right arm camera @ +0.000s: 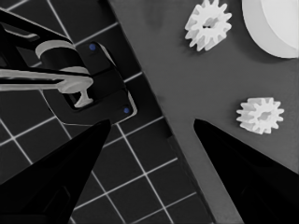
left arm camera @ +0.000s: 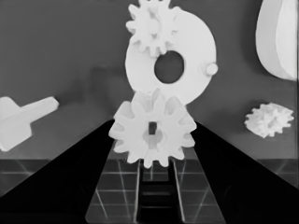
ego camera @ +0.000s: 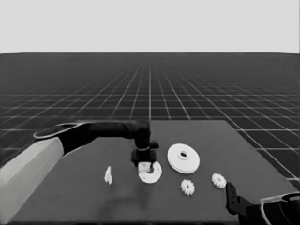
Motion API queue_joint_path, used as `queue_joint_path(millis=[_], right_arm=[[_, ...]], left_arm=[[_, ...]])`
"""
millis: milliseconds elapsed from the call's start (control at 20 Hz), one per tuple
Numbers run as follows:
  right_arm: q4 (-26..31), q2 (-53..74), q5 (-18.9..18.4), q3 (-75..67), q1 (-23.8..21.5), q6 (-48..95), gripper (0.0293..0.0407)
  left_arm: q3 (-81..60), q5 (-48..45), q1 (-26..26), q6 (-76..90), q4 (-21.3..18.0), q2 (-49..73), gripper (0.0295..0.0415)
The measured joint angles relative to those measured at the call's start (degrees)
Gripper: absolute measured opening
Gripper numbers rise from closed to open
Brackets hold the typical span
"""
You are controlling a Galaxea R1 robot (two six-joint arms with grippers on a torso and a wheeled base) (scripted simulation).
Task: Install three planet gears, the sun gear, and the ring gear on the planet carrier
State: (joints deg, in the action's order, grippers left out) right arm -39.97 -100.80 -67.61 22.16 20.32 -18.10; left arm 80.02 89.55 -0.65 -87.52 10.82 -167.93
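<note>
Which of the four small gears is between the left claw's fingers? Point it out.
The gear at the smaller round part's rim, between the left claw's fingers. Another gear sits on that part; two gears lie loose.

The left claw [ego camera: 146,165] hangs over the near-left rim of the smaller round part [ego camera: 154,175], with a gear [left arm camera: 153,133] between its fingers and another gear [left arm camera: 150,25] seated on that part's far side. To the claw's left lies the thin piece [ego camera: 108,175]; to its right, just past the smaller part, sits the larger round part [ego camera: 183,158]. Two loose gears [ego camera: 187,187] [ego camera: 218,180] lie nearer and farther right, toward the right claw [ego camera: 229,194] at the table's near-right corner.
</note>
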Motion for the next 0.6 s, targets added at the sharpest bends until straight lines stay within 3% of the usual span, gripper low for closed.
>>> queue_joint_path(millis=[100,150,250,600], right_arm=[[0.0,0.0,0.0,0.0,0.0,0.0,0.0385],[0.0,0.0,0.0,0.0,0.0,0.0,0.0385],[0.0,0.0,0.0,0.0,0.0,0.0,0.0385],[0.0,0.0,0.0,0.0,0.0,0.0,0.0385]], left_arm=[[0.03,0.06,-0.01,-0.24,0.02,-0.22,0.0312],[1.66,-0.32,-3.85,0.98,4.13,-0.57,0.0312],[4.06,-1.12,-7.96,2.64,7.83,-1.06,0.0312],[5.58,-1.74,-9.7,3.64,9.63,-1.41,0.0312]])
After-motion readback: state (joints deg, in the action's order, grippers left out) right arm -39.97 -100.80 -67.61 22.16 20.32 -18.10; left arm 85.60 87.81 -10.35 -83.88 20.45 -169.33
